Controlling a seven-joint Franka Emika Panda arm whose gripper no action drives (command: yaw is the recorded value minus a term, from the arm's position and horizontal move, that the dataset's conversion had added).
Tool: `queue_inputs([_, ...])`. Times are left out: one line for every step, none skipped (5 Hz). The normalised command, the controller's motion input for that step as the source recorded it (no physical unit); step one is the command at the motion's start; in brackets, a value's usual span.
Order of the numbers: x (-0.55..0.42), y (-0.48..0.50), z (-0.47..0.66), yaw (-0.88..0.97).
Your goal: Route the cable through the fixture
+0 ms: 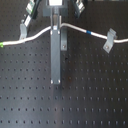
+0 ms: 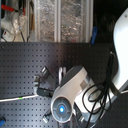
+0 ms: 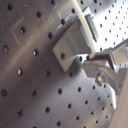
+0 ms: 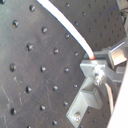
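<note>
The gripper [image 4: 95,62] is nearly closed, its metal fingers [image 4: 114,56] pinching the thin white cable [image 4: 65,27]. Directly beside them stands the fixture [image 1: 56,55], a slim, upright grey metal strip on the black perforated board [image 1: 30,100]. The cable crosses the fixture's top, its green band [image 1: 2,45] far along toward the first exterior view's left, its blue band [image 1: 88,32] toward the tilted grey clip [image 1: 109,41].

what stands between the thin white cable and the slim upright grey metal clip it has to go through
Nothing visible does. In the first exterior view the thin white cable crosses right at the top of the slim upright grey metal clip, with the gripper holding it there.
</note>
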Motion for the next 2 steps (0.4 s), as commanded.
queue_inputs([0.010,0.276,-0.14,0.37])
queue_inputs([0.099,0.289,-0.10,0.41])
